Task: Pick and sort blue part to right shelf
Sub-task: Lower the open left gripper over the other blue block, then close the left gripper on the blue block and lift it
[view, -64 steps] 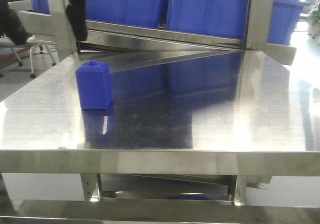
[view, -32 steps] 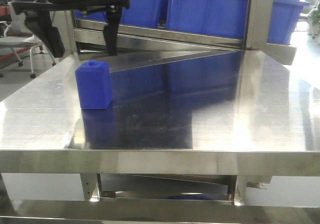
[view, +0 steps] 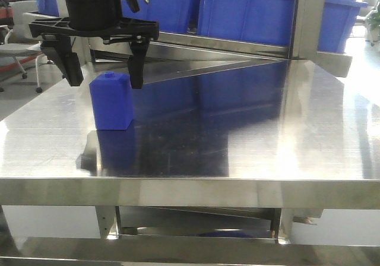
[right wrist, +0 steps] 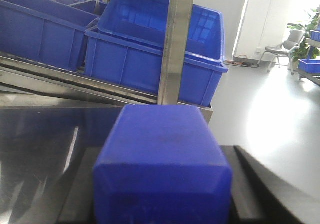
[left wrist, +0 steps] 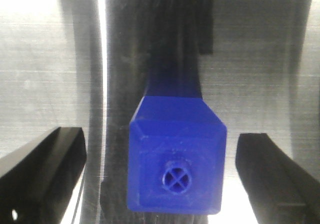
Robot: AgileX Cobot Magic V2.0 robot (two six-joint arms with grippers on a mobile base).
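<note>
A blue part (view: 111, 103), a block with a small round stud on top, stands upright on the steel table (view: 249, 135) at the left. My left gripper (view: 105, 81) hangs just over it, open, one finger on each side at the height of the block's top. From the left wrist, the blue part (left wrist: 175, 159) sits centred between the dark fingers (left wrist: 45, 174) with gaps on both sides. In the right wrist view another blue part (right wrist: 162, 169) fills the space between the right gripper's (right wrist: 162, 196) black fingers (right wrist: 250, 184), which are shut on it. The right gripper is out of the front view.
Blue bins (view: 249, 10) sit on a sloped steel shelf behind the table, with an upright steel post (view: 309, 16) at the right. The same blue bins (right wrist: 150, 49) and post (right wrist: 175, 39) lie ahead of the right wrist. Office chairs stand on the floor at far left.
The left gripper has come in from the upper left and dropped until its open fingers straddle the top of the blue part. The part on the table has not moved.
</note>
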